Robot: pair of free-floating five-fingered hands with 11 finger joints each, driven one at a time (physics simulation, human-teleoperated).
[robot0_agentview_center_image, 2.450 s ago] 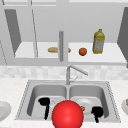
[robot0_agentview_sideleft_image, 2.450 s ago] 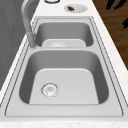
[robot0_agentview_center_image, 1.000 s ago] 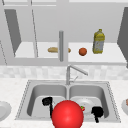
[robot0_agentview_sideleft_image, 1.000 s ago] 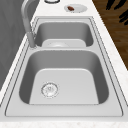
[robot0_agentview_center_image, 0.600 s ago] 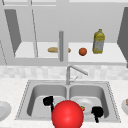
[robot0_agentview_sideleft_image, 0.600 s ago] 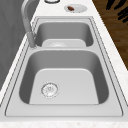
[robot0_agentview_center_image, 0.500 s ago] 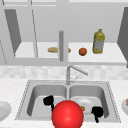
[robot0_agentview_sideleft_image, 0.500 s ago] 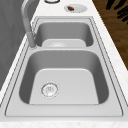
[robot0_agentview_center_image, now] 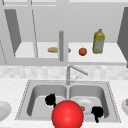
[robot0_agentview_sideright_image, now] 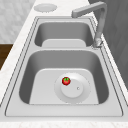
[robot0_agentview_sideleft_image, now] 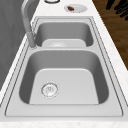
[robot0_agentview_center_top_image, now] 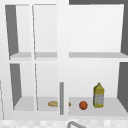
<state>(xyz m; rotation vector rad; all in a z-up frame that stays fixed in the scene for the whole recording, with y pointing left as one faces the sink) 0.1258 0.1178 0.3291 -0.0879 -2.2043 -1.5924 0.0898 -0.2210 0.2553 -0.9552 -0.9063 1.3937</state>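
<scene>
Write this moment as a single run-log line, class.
left hand: short of left basin | right hand: short of right basin with plate holding strawberry | red ball: in front

the red ball (robot0_agentview_center_image: 67, 114) is a big, plain, glossy sphere at the bottom centre of the front view, in front of the sink's near rim and covering part of both basins. the left hand (robot0_agentview_center_image: 50, 100) shows just to its upper left, the right hand (robot0_agentview_center_image: 97, 112) to its right; whether either touches it cannot be told. a small red strawberry (robot0_agentview_sideright_image: 66, 80) with a green top lies on a round white plate (robot0_agentview_sideright_image: 82, 93) in the basin at the lower centre of the right side view, left of the plate's middle.
</scene>
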